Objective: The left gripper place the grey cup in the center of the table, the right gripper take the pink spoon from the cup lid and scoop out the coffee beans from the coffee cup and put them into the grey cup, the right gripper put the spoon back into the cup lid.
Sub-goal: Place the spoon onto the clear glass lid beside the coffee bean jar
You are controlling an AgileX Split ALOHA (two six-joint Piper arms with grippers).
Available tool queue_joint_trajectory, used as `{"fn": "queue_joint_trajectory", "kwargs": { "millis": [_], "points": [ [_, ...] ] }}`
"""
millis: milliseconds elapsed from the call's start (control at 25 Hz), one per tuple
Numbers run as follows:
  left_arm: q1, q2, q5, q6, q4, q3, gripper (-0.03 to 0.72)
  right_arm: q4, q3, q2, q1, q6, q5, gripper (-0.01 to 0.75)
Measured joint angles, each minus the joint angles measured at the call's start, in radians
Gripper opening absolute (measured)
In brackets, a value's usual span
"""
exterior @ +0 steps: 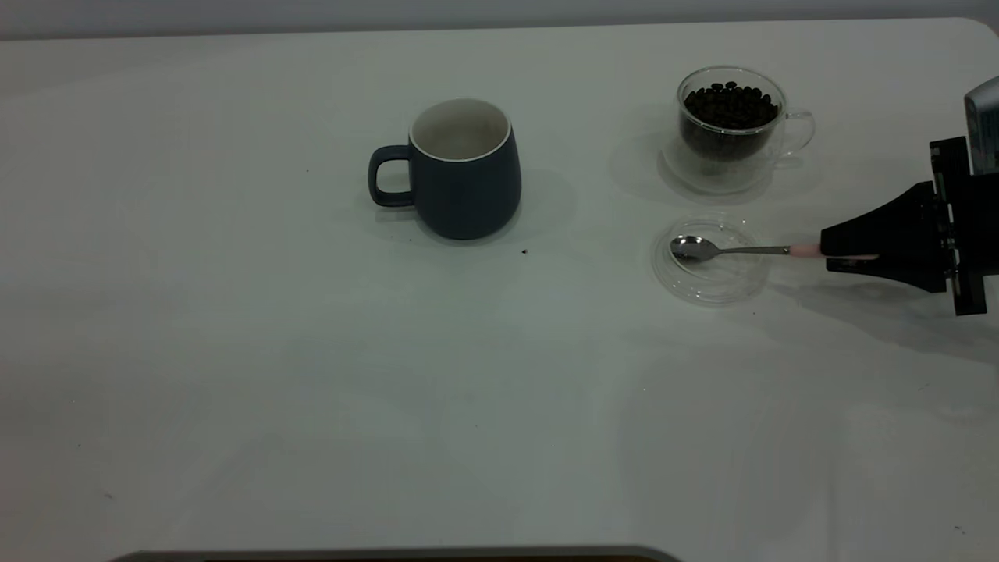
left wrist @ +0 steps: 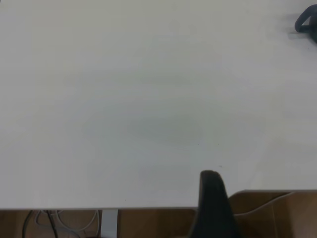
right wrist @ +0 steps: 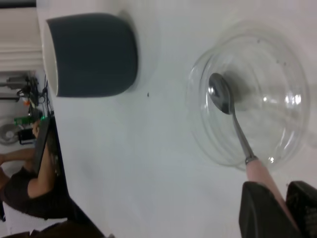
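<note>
At the right edge of the white table [exterior: 234, 351], the black right gripper [exterior: 847, 255] is clamped on the pale pink handle of the small metal pink spoon [exterior: 737, 250], whose bowl rests in the clear round cup lid [exterior: 712, 281]. Just behind stands the clear glass coffee cup [exterior: 730, 129] filled with dark coffee beans [exterior: 730, 105], while the blue-grey ceramic grey cup [exterior: 460, 168] sits upright near the table's center, handle leftward. The left gripper [left wrist: 210, 198] hangs at the table's left edge; its fingers are wide apart.

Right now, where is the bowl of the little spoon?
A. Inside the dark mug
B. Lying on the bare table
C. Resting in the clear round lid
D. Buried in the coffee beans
C: the pink spoon has its metal bowl lying in the cup lid, while the right gripper is at its pink handle.
</note>
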State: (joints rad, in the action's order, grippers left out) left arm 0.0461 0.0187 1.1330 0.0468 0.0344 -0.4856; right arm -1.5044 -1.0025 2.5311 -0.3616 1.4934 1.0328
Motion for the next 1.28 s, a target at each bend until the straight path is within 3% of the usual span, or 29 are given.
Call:
{"fn": "queue_joint_trajectory", "kwargs": {
  "millis": [880, 960, 1280],
  "points": [
    [0.0, -0.001, 0.0, 0.0, 0.0, 0.0, 0.586, -0.045, -0.002, 0.019, 0.025, 0.028, -0.003, 0.127],
    [0.0, -0.001, 0.0, 0.0, 0.0, 0.0, 0.586, -0.047, -0.002, 0.019, 0.025, 0.033, -0.004, 0.172],
    [0.0, -0.001, 0.0, 0.0, 0.0, 0.0, 0.586, -0.048, -0.002, 0.019, 0.025, 0.051, 0.001, 0.519]
  ]
}}
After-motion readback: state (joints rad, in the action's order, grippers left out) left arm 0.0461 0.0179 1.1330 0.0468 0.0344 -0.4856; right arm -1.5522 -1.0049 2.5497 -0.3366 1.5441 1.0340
